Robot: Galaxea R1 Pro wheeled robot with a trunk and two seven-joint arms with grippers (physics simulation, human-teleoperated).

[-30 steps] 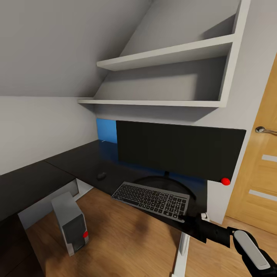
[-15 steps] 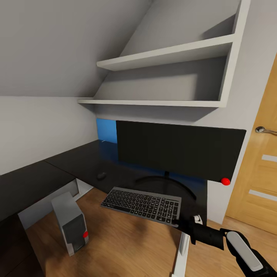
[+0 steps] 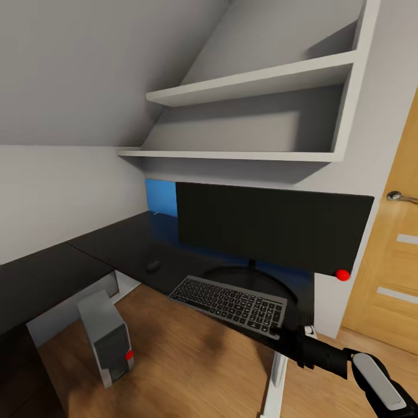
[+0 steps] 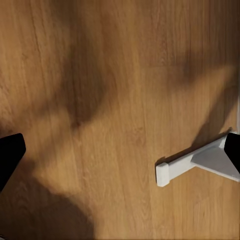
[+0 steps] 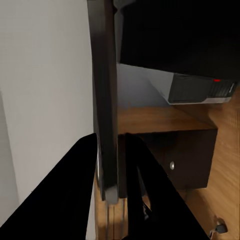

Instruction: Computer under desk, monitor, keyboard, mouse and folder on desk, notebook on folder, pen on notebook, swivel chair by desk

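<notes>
Right hand (image 3: 277,333) of mine is clamped on the near right corner of the keyboard (image 3: 230,301), my two black fingers (image 5: 75,190) pinching its thin edge from either side, as the right wrist view shows with the slab (image 5: 106,100) running straight out between them. From that hand the keyboard stretches away to the left and is held just above the glossy black surface (image 3: 116,249), its near edge close to the surface's front edge. Just beyond the hand, behind the keyboard, stands the monitor (image 3: 270,228) on its thin arched stand (image 3: 249,273), a red dot (image 3: 343,274) at its lower corner above the hand. Farther left of the hand, past the keyboard's far end, the small dark mouse (image 3: 153,265) sits on the surface, apart from the keyboard. Well to the left and lower, the computer (image 3: 107,335) stands on the wood floor (image 3: 186,360) under the surface's corner. A blue back panel (image 3: 161,197) shows behind the monitor's left end, white wall shelves (image 3: 249,116) hang above, and an oak door (image 3: 395,267) is off to the hand's right. My left hand (image 4: 120,155) hangs spread wide over bare floor, its black fingertips (image 4: 10,152) at opposite edges of the left wrist view, with a white foot of the surface's leg (image 4: 195,162) lying beneath it
</notes>
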